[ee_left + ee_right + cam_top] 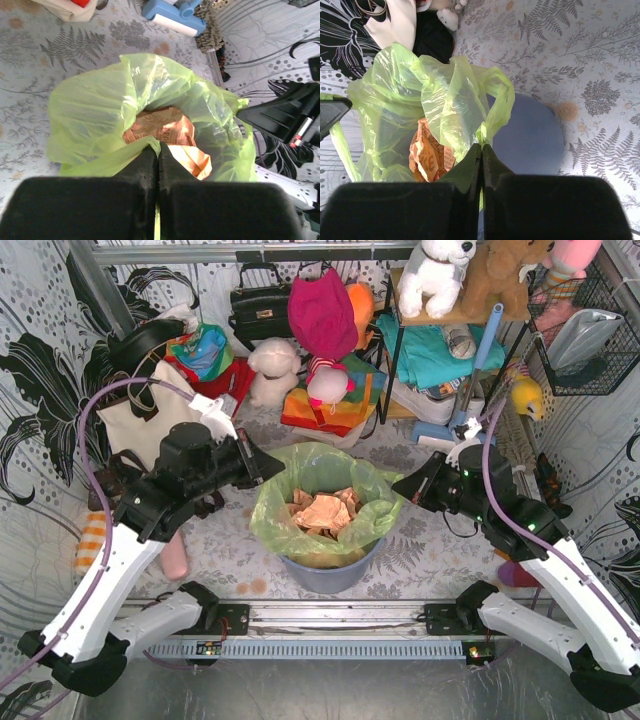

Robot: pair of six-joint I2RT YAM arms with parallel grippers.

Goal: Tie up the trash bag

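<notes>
Fern-print floor; wrist views alone show pincers nipping trash bag.

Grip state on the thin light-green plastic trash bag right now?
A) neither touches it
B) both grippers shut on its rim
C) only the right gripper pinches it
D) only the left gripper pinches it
B: each wrist view shows closed fingers with the trash bag plastic pinched between them, at the left gripper and the right gripper.
</notes>
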